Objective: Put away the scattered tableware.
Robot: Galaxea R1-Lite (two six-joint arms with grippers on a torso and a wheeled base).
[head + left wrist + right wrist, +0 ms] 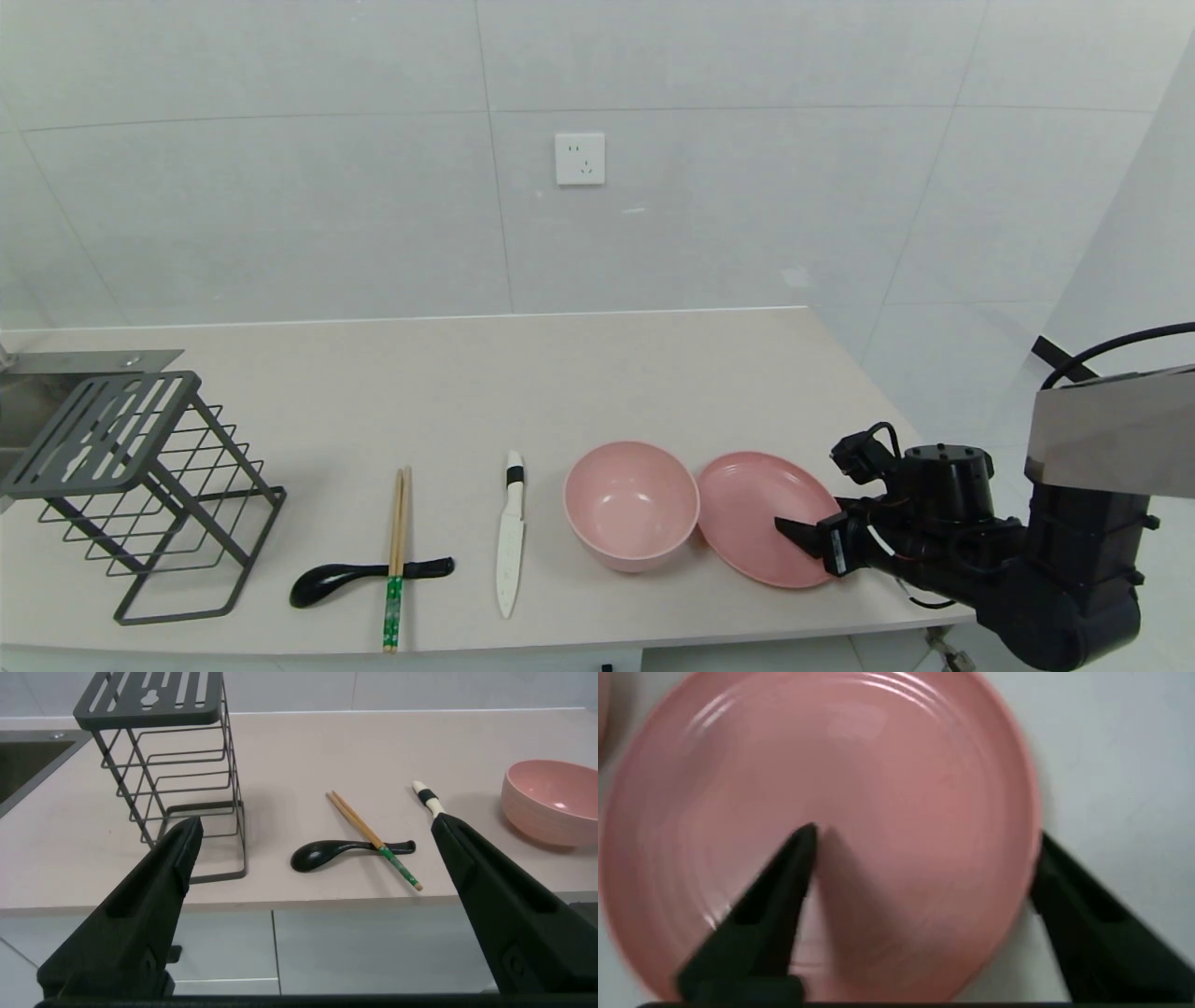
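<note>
Plate pickup in hand — right gripper (pixel 926 838) spread wide, pink plate (pixel 868 756) just beneath, rim within its span; next, lower and pinch

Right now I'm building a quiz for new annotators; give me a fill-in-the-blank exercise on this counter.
The wooden chopsticks lie across the black ___'s handle.
The white knife lies between the chopsticks and the pink ___.
The open right end effector straddles the rim of the flat pink ___.
Missing: spoon; bowl; plate.
</note>
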